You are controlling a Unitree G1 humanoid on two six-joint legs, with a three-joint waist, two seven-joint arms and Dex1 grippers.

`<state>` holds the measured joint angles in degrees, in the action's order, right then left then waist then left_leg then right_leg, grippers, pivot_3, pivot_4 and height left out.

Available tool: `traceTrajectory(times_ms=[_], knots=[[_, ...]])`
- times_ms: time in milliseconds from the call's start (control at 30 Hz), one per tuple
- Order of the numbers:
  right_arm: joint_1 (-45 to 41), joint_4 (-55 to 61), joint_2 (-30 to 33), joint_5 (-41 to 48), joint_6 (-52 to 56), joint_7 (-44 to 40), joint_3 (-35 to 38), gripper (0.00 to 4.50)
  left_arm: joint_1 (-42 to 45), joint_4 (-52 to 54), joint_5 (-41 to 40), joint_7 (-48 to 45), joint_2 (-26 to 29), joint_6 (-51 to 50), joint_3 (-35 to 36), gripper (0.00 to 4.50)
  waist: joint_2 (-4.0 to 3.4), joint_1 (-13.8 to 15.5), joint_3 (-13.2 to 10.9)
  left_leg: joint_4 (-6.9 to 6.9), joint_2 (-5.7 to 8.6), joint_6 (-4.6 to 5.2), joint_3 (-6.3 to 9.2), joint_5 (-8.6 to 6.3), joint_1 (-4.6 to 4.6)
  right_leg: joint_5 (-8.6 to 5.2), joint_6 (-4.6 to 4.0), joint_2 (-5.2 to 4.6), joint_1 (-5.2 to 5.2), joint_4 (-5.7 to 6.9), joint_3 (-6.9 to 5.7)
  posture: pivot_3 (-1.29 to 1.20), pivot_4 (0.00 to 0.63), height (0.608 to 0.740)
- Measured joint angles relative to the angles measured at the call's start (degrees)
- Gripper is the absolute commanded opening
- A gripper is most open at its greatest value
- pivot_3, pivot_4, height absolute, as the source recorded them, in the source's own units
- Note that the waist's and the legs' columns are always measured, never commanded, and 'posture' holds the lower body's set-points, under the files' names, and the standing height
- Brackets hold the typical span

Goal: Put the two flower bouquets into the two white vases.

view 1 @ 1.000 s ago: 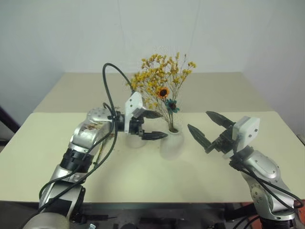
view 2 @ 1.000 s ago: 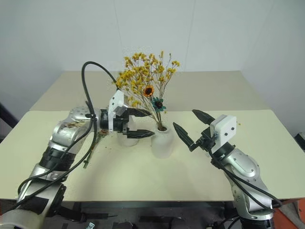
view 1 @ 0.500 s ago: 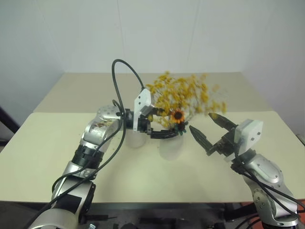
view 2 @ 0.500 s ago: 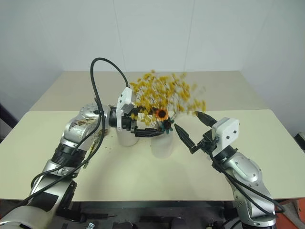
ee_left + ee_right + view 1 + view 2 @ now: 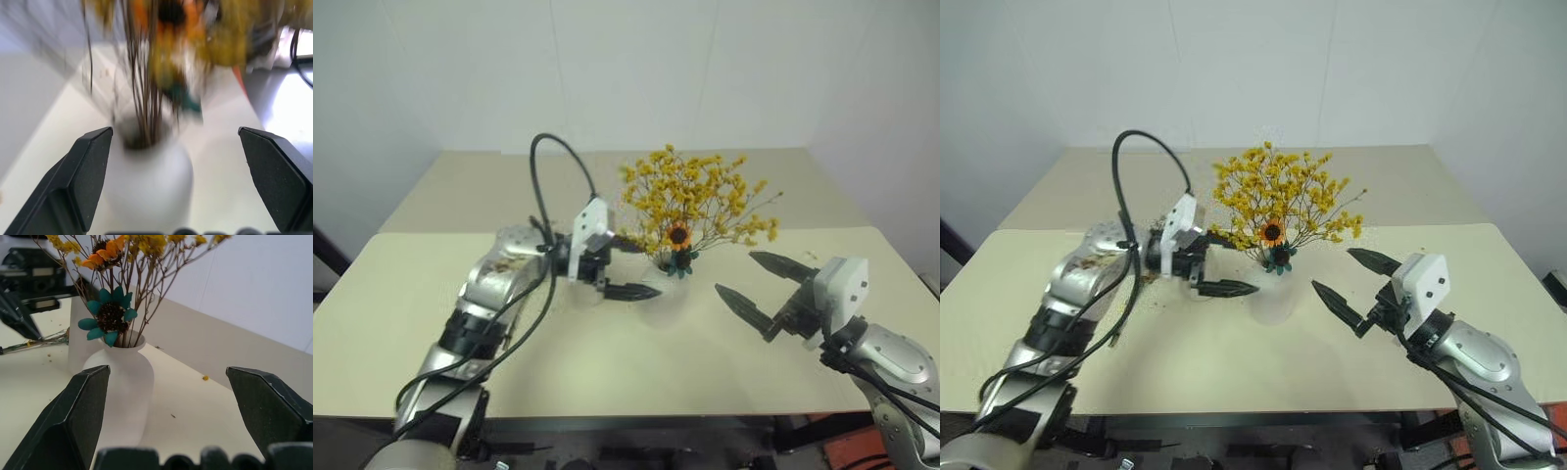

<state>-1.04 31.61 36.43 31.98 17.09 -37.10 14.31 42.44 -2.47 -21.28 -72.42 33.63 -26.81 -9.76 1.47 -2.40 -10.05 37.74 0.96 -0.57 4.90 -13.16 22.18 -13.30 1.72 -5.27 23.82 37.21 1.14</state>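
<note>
Both end effectors stood fully open and empty. The big bushy bouquet of tiny yellow-orange dried blooms stood upright in the short rounded white ceramic vase at mid-surface. The left end effector hung just left of that vase, the right end effector well apart on its right. The tall tapered white vase stood empty just left of the rounded one. The slim sprig bunch lay flat on the cream surface, left of the tall vase. I could not tell its heading. I judged the left arm nearer for the pick-up.
</note>
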Motion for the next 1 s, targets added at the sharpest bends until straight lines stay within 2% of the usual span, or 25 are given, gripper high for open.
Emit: traceTrajectory(times_ms=[167, 333, 567, 833, 1000], knots=[[2.1, 2.1, 3.8, 1.5, 3.3, -3.0, -0.3, 4.47, -5.8, 3.3, -0.9, -0.3, 6.4, -0.4, 3.9, 4.5, 0.0, 0.3, 0.0, 0.01, -0.01, 0.02, 0.0, -0.01, 0.01, 0.0, 0.02, 0.0, -0.02, -0.04, -0.02, 0.0, 0.15, 0.74], [2.7, 4.3, 5.1, 3.1, 5.5, -4.6, -1.4, 4.47, -10.1, 7.5, -3.6, -0.4, 10.3, -1.0, 8.7, 4.5, 0.0, 0.3, 0.0, 0.01, -0.03, 0.02, 0.0, -0.01, -0.01, -0.05, 0.11, 0.0, -0.05, -0.05, -0.04, 0.0, 0.15, 0.74], [2.5, 6.9, 8.2, 2.3, 8.4, -6.2, -5.5, 4.47, -18.1, 14.7, -6.2, 4.8, 15.7, -8.7, 14.6, 4.5, 0.0, 0.3, 0.0, 0.01, -0.04, 0.01, 0.0, -0.02, -0.15, -0.22, 0.41, -0.01, -0.21, -0.07, -0.04, 0.0, 0.15, 0.74], [-5.6, 8.8, 9.6, 2.3, 13.3, -5.7, -11.0, 4.47, -22.5, 19.8, -6.8, 16.4, 18.6, -20.1, 18.0, 4.5, 0.01, 0.3, 0.0, 0.01, -0.06, 0.01, 0.01, -0.02, -0.35, -0.25, 0.46, -0.02, -0.43, -0.12, -0.1, 0.0, 0.15, 0.74], [-10.5, 7.8, 9.6, 0.2, 14.7, -5.4, -14.5, 4.47, -18.4, 20.0, -7.2, 25.1, 16.6, -30.5, 17.4, 4.5, 0.05, 1.0, 0.0, 0.02, -0.06, 0.0, 0.01, -0.02, -0.31, -0.24, 0.49, -0.02, -0.44, -0.15, -0.17, 0.0, 0.15, 0.74]])
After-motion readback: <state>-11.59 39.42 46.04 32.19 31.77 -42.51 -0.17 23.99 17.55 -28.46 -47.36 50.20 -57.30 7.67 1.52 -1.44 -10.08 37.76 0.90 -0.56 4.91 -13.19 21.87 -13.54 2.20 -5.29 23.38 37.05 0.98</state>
